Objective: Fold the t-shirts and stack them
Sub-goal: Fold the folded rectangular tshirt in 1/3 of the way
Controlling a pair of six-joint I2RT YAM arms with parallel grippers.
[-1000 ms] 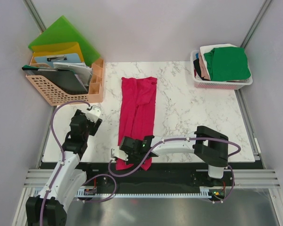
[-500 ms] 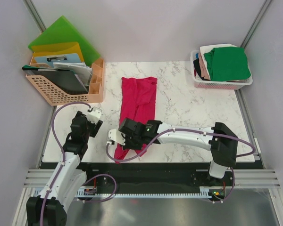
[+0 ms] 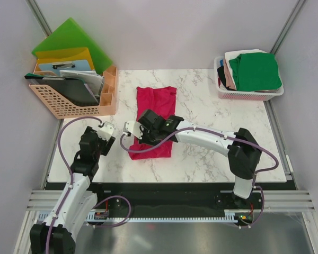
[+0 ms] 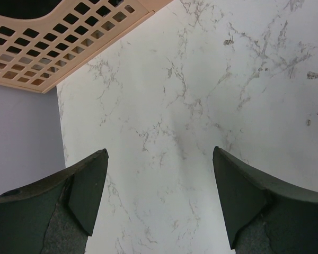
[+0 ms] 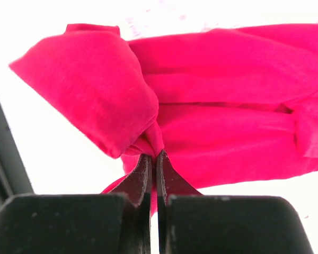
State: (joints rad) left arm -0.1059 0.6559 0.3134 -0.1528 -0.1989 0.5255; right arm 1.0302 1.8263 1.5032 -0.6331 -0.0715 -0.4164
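The right gripper [image 5: 155,156] is clamped on a bunched fold of the crimson-pink t-shirt [image 5: 228,100]. The rest of the cloth lies flat on the marble table [image 3: 212,127] just beyond its fingertips. Near its left, the left gripper [image 4: 159,154] hangs spread wide over bare tabletop, holding nothing. Other t-shirts [image 3: 254,71] fill a pink basket [image 3: 249,96] far to its right.

White arms [image 3: 206,138] with black joints [image 3: 248,153], purple cables [image 3: 61,144], dark wedge-shaped fingers [image 4: 87,190].

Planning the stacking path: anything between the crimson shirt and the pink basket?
Nothing. The top view shows only bare marble table between the crimson shirt and the pink basket.
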